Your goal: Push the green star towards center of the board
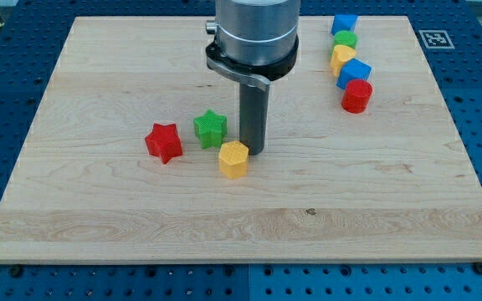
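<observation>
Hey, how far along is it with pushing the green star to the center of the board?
Nearly done: the green star sits just to the view's left of the board center. In hand: my tip stands right of the star, beside the yellow hexagonal block. Left: a short nudge toward the view's right, needing my tip on the star's left.

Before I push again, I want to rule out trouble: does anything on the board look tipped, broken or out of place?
Nothing stands out. The green star, red star and yellow block sit flat near my tip, which stands just right of the green star. The other five blocks form a tidy line at the view's upper right.
</observation>
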